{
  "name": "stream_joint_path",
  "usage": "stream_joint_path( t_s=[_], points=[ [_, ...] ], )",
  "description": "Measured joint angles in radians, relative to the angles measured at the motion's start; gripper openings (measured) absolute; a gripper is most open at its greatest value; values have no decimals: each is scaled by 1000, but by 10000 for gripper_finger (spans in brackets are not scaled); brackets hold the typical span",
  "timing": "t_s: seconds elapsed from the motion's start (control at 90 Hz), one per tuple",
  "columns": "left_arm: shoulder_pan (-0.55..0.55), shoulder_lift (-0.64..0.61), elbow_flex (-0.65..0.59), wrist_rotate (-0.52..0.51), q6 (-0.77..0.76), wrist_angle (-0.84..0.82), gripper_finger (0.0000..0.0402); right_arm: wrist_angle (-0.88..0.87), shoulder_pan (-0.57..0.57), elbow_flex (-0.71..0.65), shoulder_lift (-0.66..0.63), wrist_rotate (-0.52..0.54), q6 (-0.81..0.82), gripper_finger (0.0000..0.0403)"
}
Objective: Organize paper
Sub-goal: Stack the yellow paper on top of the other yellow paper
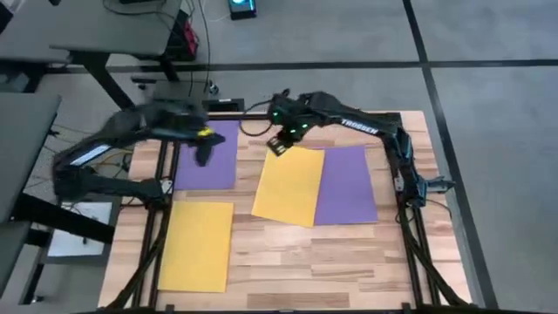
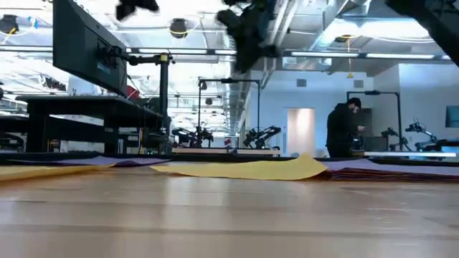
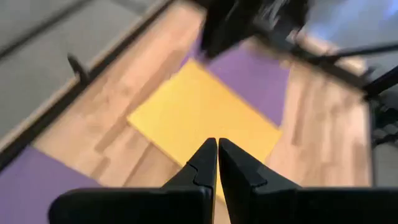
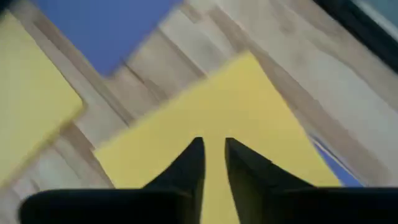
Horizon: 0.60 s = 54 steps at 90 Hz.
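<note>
From above, we are looking at four sheets on the wooden table: a purple sheet at the far left, a yellow sheet nearer on the left, a middle yellow sheet lying askew, and a second purple sheet partly under its right edge. The right gripper is hovering at the far corner of the middle yellow sheet; the left gripper is hanging over the far-left purple sheet.

At table height, we are seeing the middle yellow sheet humping up at one corner, with both arms raised well above it.

Through the left wrist, we are finding its fingers pressed together with nothing between them, facing the middle yellow sheet.

Through the right wrist, the fingers are standing narrowly apart, empty, over the same sheet.

We are judging the risk to be a pinch that catches both overlapped sheets, dragging the purple one along, or creasing the lifted corner.
</note>
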Motion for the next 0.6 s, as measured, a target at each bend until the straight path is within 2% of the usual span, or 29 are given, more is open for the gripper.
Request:
stream_joint_path(
  t_s=[0.1,0.2,0.367,0.5,0.6],
  points=[
    [-13,119,0,0,0,1,0,-86,9,-75,-43,57,-33,123],
    [-28,231,0,-1,23,10,0,-30,23,-256,-113,93,-39,156],
    [-48,375,0,-2,53,48,0,254,31,-701,-338,58,43,190],
    [-78,477,0,0,89,89,0,529,34,-1069,-500,-1,233,200],
    [-96,556,0,0,121,119,0,728,55,-1279,-600,-25,391,200]
  ],
)
